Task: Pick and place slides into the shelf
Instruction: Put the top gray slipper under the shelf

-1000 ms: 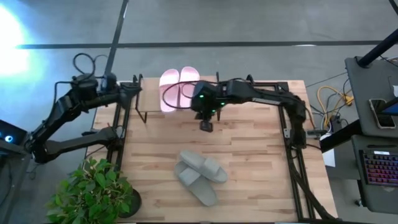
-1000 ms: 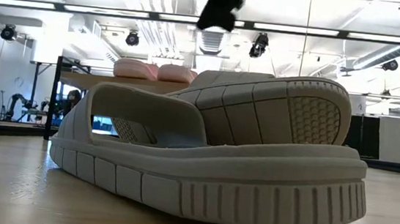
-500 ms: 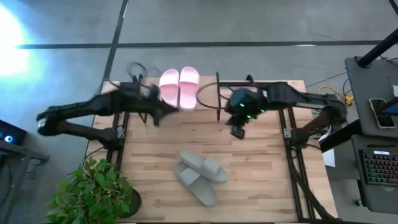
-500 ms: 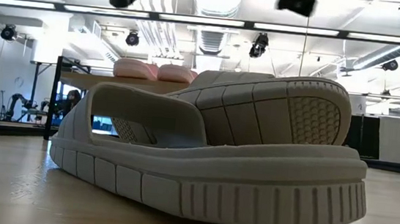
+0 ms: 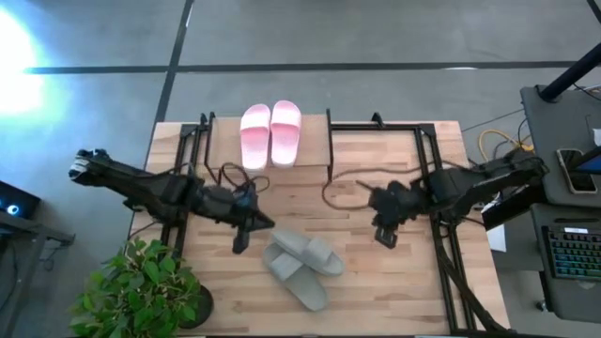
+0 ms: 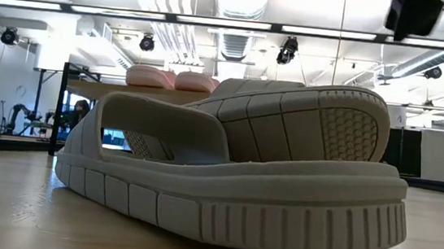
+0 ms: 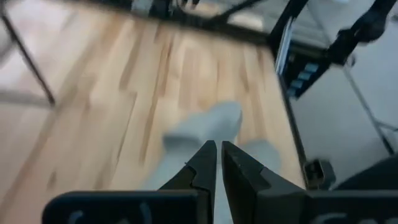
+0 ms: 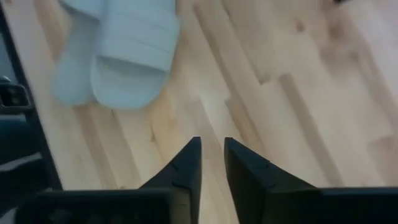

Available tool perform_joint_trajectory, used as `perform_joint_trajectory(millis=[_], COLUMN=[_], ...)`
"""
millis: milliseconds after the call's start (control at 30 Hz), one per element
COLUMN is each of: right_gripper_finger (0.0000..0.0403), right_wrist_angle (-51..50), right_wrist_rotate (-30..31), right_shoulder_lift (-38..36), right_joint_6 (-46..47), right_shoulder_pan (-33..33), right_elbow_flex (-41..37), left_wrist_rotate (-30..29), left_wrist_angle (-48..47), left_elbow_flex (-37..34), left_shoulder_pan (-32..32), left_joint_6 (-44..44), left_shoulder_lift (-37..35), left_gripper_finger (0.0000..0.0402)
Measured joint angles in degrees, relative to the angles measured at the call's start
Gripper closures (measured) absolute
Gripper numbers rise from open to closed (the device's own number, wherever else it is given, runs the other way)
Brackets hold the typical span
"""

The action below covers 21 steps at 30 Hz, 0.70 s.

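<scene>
The left gripper (image 5: 240, 242), fingers nearly closed and holding nothing, hangs over the table (image 5: 394, 282) just left of the grey-green slides (image 5: 302, 260), which lie overlapping near the front edge. The pink slides (image 5: 270, 133) sit side by side on the shelf (image 5: 319, 150) at the table's rear edge. The right gripper (image 5: 386, 237), fingers narrowly parted and holding nothing, hangs right of the grey-green pair.

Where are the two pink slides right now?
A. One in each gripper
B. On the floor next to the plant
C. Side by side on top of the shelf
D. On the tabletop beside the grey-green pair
C: the pink slides lie side by side on the shelf top, while the grey-green pair lies on the tabletop.
</scene>
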Motion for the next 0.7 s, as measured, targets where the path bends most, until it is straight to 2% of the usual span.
perform_joint_trajectory(millis=[167, 267, 500, 700], right_gripper_finger=[0.0306, 0.0303, 0.0338, 0.0359], right_wrist_angle=[4.14, 11.01, 34.54, 37.06], right_wrist_rotate=[2.83, 3.39, 3.51, 2.31], right_shoulder_lift=[1.65, 1.70, 2.08, 5.18], right_joint_6=[9.55, 15.64, 23.61, 26.15], right_shoulder_pan=[2.06, 1.81, -0.95, -1.17], right_elbow_flex=[-6.07, -9.96, -18.38, -19.14], left_wrist_rotate=[-1.07, -1.02, -0.79, -0.83], left_wrist_angle=[-8.81, -10.66, -10.71, -9.03], left_elbow_flex=[-1.57, -3.52, -9.16, -12.78], left_shoulder_pan=[-3.90, -5.03, -5.33, -5.31], left_joint_6=[-5.97, -6.22, -8.08, -7.81], left_shoulder_lift=[-0.03, 0.93, 3.35, 6.26], left_gripper_finger=[0.0391, 0.0391, 0.0391, 0.0391])
